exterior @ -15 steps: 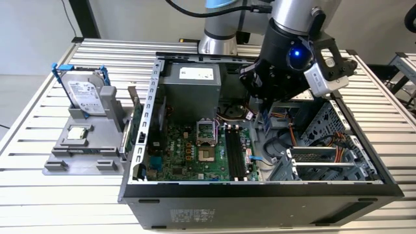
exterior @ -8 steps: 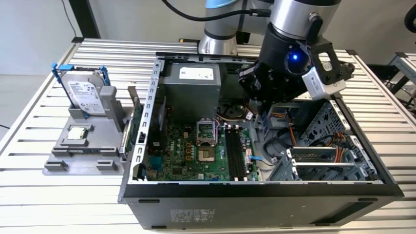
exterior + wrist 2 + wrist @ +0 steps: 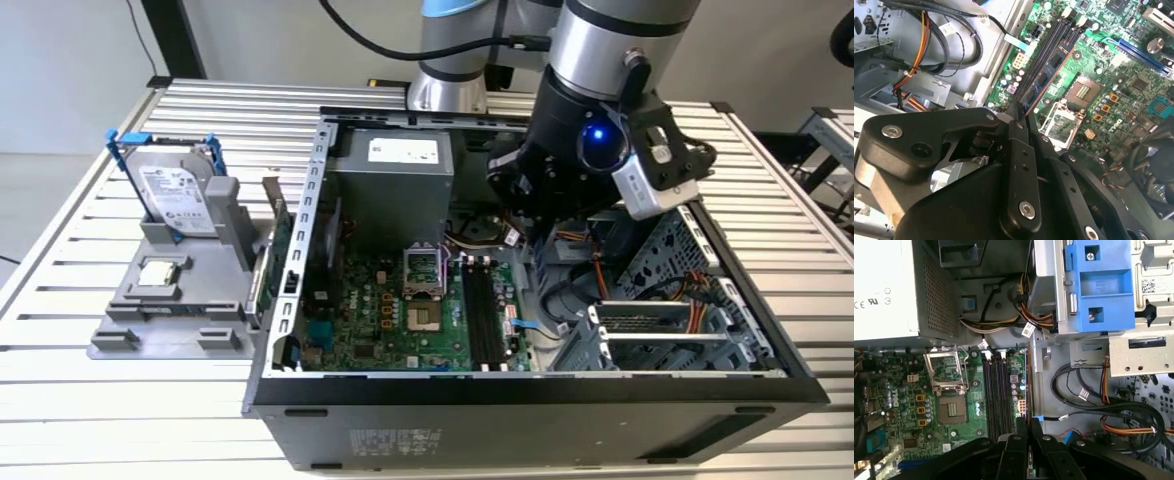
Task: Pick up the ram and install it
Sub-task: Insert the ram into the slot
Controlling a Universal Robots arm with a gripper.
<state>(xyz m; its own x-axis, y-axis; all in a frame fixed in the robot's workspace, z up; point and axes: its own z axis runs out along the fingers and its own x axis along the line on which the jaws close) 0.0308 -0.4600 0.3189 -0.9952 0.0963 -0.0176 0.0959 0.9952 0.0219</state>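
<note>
Ram (image 3: 1050,70) in jaws, apparently above slots (image 3: 996,390)

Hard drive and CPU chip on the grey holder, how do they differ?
The hard drive stands upright in a blue bracket; the CPU chip lies flat. The hard drive is larger and oblong; the CPU chip small and square. Both are silver, on the grey holder.

Robotics laboratory workcell: open computer case (image 3: 534,425) on slatted aluminium table (image 3: 94,405), robot arm (image 3: 617,45) above the case, parts fixture (image 3: 160,325) beside it.
</note>
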